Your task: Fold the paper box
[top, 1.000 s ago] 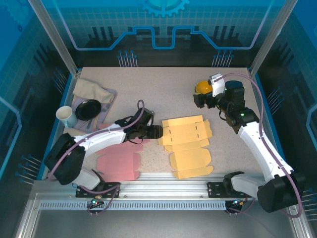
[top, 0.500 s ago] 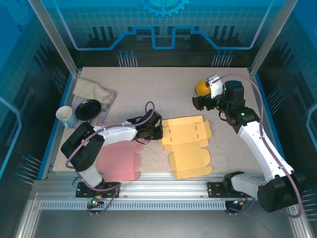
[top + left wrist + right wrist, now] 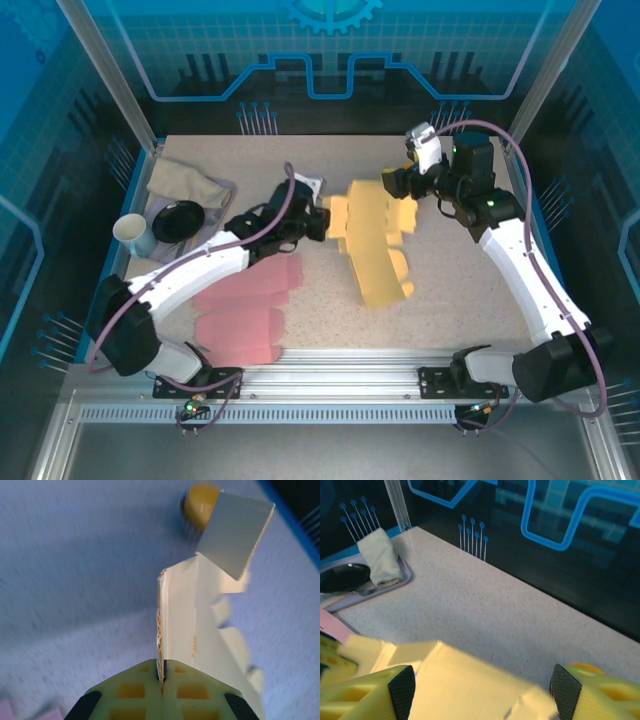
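Left tool (image 3: pixel 162 669) pinching paper box (image 3: pixel 375 250), right tool (image 3: pixel 483 690) spread, tray (image 3: pixel 226 188) holding bowl (image 3: pixel 180 220), cloth (image 3: pixel 185 183)

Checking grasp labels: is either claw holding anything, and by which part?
Left claw is pinched shut on the yellow box blank, at its left edge. Right claw stands open near its right end, not gripping.

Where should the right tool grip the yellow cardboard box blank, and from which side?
Probably its far right edge, coming from the right: the left tool pinches the left edge, so the blank hangs lifted and that edge sits near the right tool's open fingers.
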{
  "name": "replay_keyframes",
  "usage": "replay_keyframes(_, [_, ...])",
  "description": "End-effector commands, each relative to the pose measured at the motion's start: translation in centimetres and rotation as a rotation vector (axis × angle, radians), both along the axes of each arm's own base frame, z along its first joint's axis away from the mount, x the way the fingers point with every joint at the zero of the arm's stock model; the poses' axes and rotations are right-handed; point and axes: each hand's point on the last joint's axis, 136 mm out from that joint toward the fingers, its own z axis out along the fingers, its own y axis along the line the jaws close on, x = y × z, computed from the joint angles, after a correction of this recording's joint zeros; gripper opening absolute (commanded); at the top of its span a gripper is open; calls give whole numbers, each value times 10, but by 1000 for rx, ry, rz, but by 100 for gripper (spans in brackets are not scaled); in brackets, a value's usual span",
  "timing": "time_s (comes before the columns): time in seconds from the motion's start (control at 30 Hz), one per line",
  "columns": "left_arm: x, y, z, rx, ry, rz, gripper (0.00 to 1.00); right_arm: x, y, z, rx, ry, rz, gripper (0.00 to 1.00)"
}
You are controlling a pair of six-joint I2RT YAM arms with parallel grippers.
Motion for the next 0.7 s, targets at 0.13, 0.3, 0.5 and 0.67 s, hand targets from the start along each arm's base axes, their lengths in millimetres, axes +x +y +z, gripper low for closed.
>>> replay_keyframes(0.13, [-7,45,51,256,-157,-59,0,-14,39,30,-138,-141,331,65])
replay_keyframes(0.3, [-22,56,72,306,-233,-104,0,-25,50,24,-281,-288,501,57])
replay_keyframes(0.5, [-46,58,94,293,-353,-202,0,-38,66,-6,-342,-367,703,52])
replay_keyframes(0.67, [-64,63,100,280,-457,-244,0,-34,67,-25,-350,-326,718,52])
